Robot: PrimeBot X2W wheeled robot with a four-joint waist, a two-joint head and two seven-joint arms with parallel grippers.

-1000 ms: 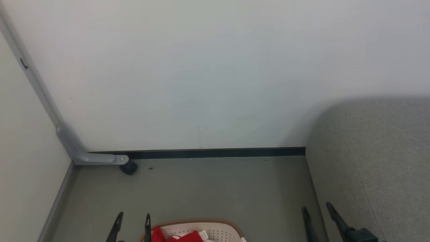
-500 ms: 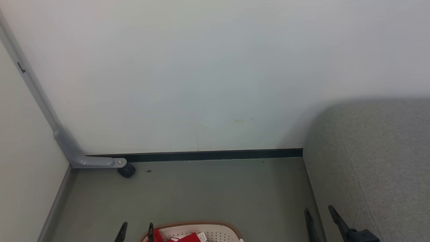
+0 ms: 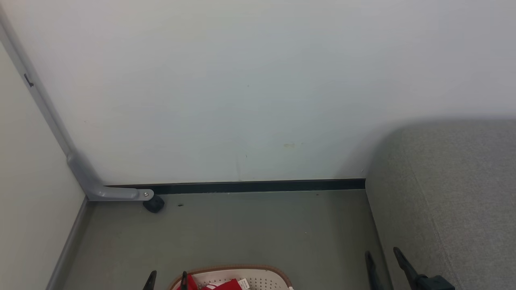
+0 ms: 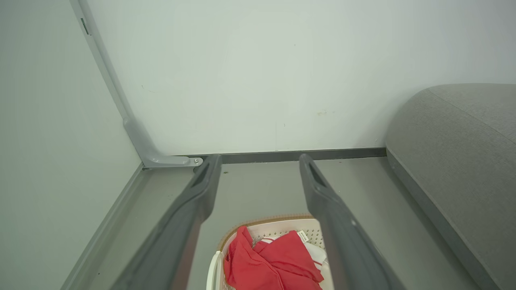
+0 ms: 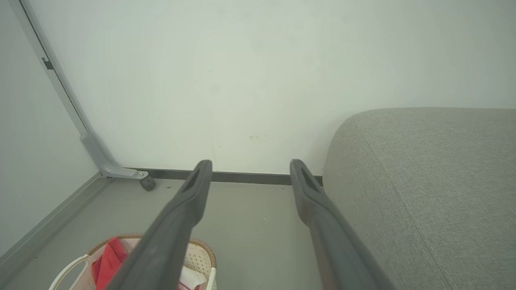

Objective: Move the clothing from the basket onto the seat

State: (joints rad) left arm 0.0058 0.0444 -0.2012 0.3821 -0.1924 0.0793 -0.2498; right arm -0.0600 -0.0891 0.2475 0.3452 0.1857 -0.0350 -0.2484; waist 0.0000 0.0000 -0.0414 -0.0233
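Both claws are spread wide and empty. The left claw (image 4: 260, 158) hangs above the basket (image 4: 264, 221). The right claw (image 5: 250, 164) hangs over bare floor (image 5: 250, 225), with the seat (image 5: 423, 181) just to its right. The clothing (image 4: 274, 262) lies heaped in the basket, below and between the left fingers. I judge the reach for a first garment is in hand. Next, the left claw must drop past the brown rim and pinch red fabric. Ahead, the floor is open to the wall (image 4: 282, 80), and the seat's rounded edge bounds the right.

Left claw (image 3: 168, 274) and right claw (image 3: 381, 252), fingers wide apart, both empty.
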